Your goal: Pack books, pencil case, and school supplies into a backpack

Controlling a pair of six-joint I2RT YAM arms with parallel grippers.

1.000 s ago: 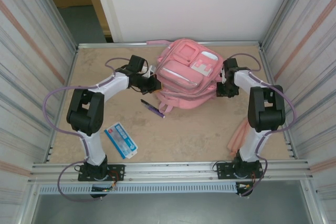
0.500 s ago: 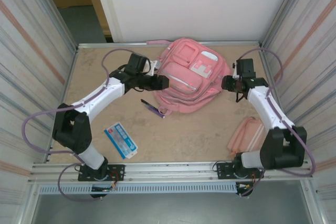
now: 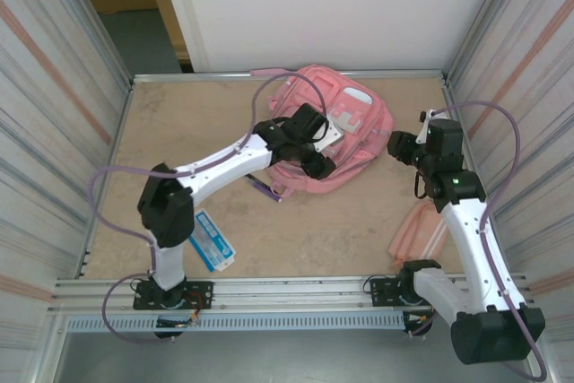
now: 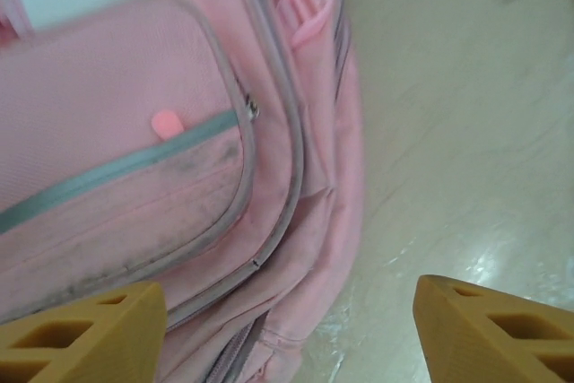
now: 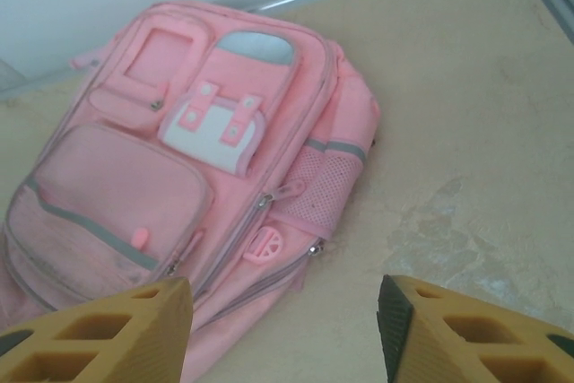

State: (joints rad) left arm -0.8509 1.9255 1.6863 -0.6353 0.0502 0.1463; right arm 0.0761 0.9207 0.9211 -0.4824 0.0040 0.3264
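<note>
We judge the backpack (image 3: 359,118), at upper centre, not yet opened: our left gripper (image 3: 317,162) hangs wide and empty over it, the right gripper (image 3: 400,143) is open and empty beside it, so next we must catch a zipper pull (image 5: 263,247), while the pencil case (image 3: 208,239) waits at lower right.

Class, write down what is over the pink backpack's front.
The left gripper, jaws open, is above the backpack; its arm covers part of that front in the top view.

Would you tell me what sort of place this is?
Likely a robot test cell: a table boxed in by ribbed panels, an aluminium rail along its near edge.
</note>
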